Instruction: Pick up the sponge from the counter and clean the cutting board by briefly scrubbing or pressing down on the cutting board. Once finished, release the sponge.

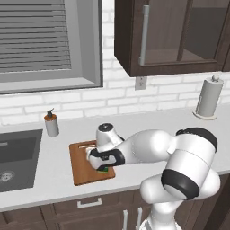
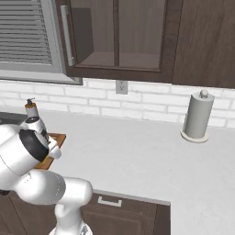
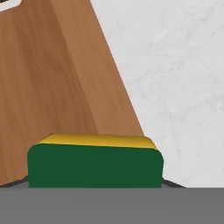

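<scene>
Over the cutting board's [image 1: 87, 167] near right corner, the gripper [image 1: 101, 167] is clenched on the sponge [image 3: 94, 166], which sits between its fingertips low over the wood, green layer toward the hand camera and yellow layer beyond. The board lies on the counter [image 1: 58, 179] just right of the sink [image 1: 18, 161], its handle slot toward the back wall. To scrub well, I judge it should press straight down, keep the strokes short and well inside the board's right edge, then let go only once pressure is off.
</scene>
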Controlling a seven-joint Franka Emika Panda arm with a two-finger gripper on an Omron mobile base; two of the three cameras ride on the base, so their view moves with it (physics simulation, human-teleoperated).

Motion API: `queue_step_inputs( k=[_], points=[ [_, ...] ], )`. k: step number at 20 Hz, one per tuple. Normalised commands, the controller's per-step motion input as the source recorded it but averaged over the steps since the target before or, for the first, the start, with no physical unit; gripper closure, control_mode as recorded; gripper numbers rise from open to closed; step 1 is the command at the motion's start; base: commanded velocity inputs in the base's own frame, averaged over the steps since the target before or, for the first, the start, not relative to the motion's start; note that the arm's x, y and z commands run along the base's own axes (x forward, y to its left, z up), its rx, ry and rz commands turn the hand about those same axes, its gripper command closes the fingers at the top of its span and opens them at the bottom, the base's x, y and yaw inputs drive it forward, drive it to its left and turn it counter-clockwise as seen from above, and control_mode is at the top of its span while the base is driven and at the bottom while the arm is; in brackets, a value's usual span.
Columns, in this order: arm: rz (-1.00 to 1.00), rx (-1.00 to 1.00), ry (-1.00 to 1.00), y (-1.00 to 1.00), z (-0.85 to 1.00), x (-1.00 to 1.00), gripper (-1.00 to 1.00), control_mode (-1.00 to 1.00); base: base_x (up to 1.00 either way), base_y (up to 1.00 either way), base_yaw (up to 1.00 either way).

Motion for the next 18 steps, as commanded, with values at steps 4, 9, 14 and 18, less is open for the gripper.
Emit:
queue_step_inputs(
  k=[4, 9, 14, 18],
  points=[
    [0.0, 0.0, -0.07, -0.93, -0.52, 0.0, 1.0, -1.0, 0.0, 0.0, 0.0],
    [0.0, 0.01, -0.05, -0.88, -0.48, 0.0, 1.0, -1.0, 0.0, 0.0, 0.0],
    [0.0, 0.0, -0.09, -0.54, -0.51, 0.0, 1.0, -1.0, 0.0, 0.0, 0.0],
    [-0.01, 0.0, -0.22, -0.09, -0.53, 0.0, 1.0, -1.0, 0.0, 0.0, 0.0]
  ],
)
